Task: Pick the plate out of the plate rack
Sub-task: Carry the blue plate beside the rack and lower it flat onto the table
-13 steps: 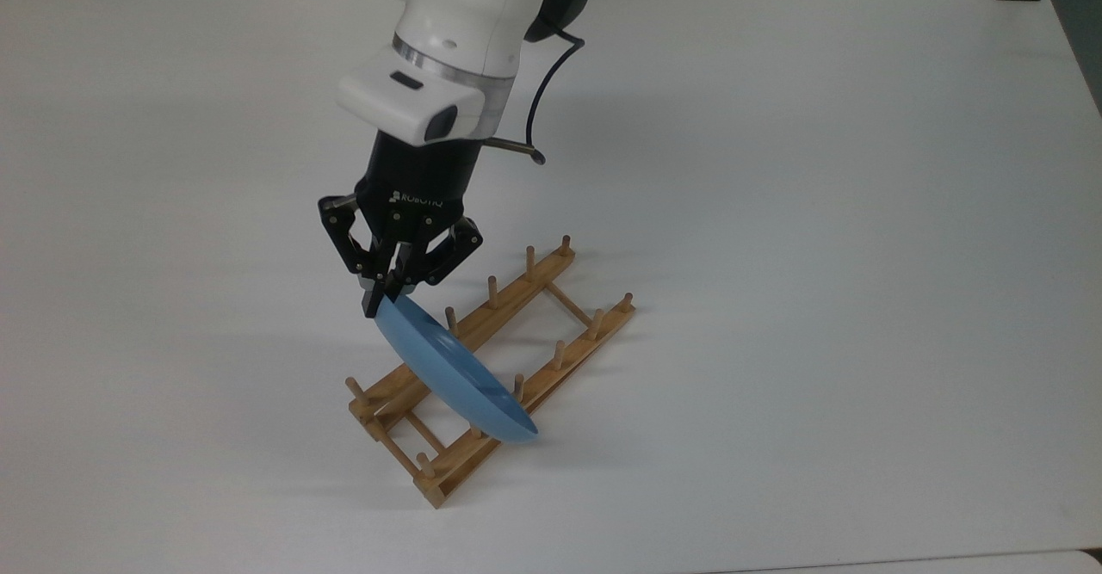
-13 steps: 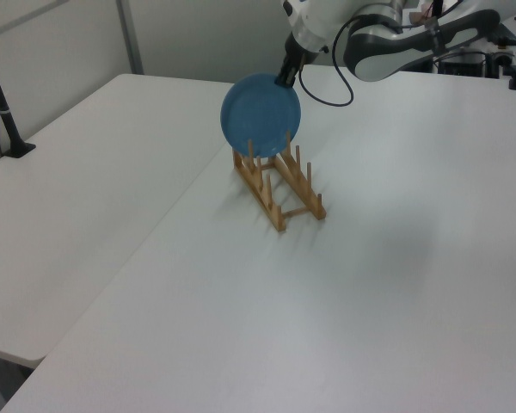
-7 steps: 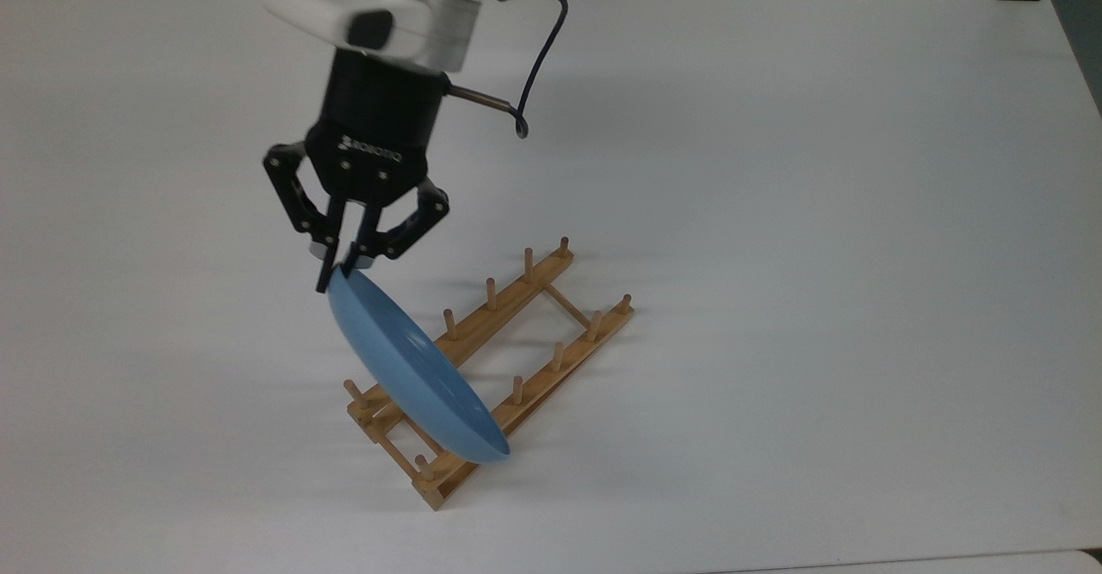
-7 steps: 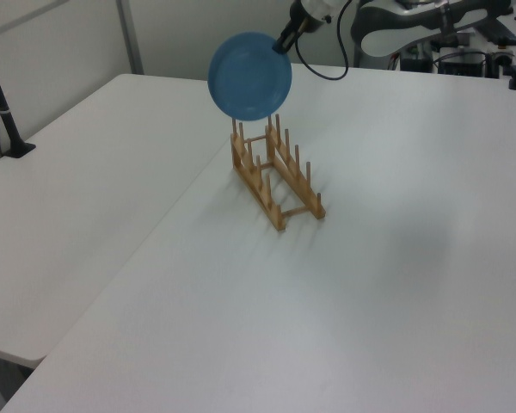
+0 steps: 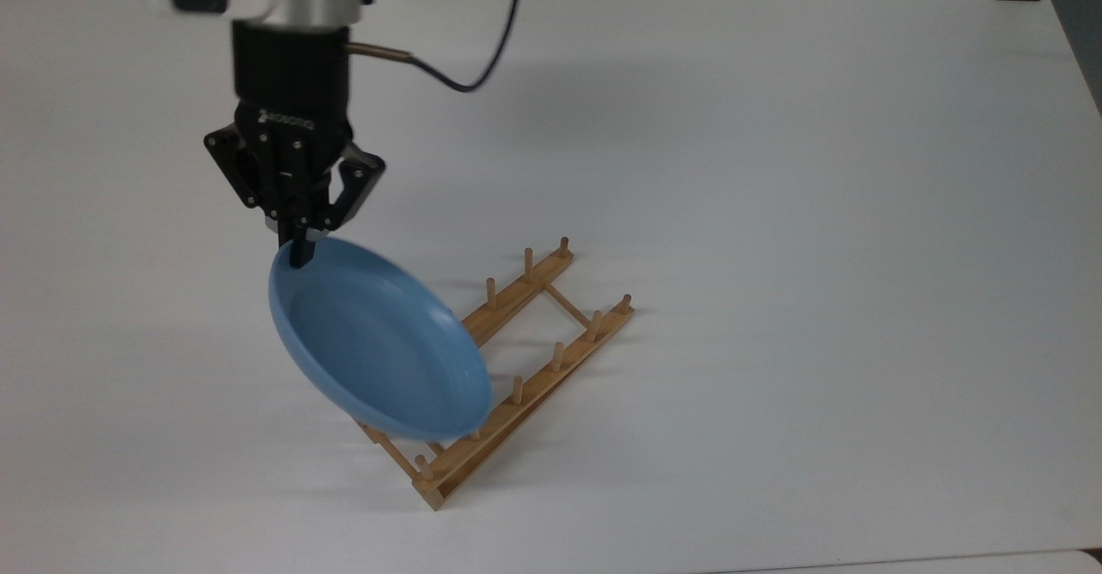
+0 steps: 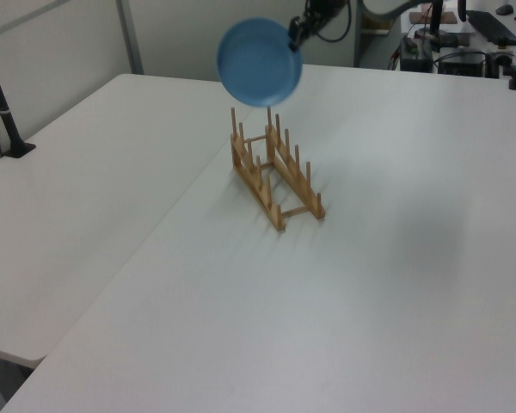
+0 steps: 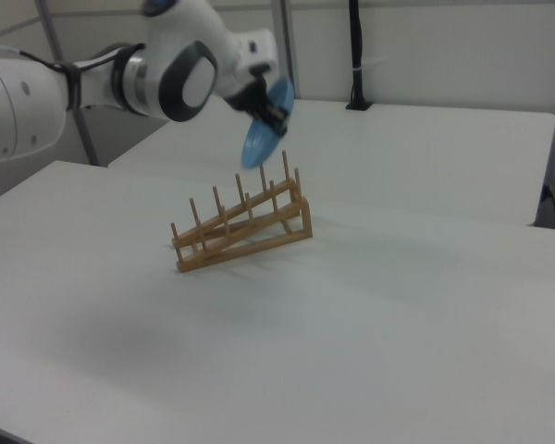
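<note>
Since a second ago the plate has risen clear of the plate rack and swung towards the desk's far edge in the left view. Your gripper is clamped on its rim; next bring it down to the table beside the rack, tilting it flat. It's glossy light blue, round and shallow.
</note>
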`<state>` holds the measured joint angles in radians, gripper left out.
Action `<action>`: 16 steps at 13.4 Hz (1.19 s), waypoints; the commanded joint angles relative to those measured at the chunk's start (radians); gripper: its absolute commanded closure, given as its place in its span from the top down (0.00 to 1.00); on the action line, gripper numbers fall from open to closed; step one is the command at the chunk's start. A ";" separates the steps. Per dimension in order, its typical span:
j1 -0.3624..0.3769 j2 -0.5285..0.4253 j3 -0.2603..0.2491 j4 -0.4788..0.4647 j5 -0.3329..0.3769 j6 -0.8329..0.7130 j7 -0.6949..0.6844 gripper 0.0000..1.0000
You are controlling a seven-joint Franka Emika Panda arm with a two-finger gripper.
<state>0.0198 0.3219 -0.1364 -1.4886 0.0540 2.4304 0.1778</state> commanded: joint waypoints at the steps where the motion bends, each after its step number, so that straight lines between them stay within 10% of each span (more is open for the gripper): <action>1: 0.000 -0.060 -0.115 -0.047 0.327 -0.348 -0.289 0.00; 7: 0.003 -0.052 -0.249 -0.108 0.301 -0.720 -0.654 0.01; 16: 0.029 0.052 -0.239 -0.268 0.118 -0.568 -0.759 0.02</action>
<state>0.0325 0.3917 -0.3672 -1.6945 0.2016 1.7897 -0.5343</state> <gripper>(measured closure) 0.934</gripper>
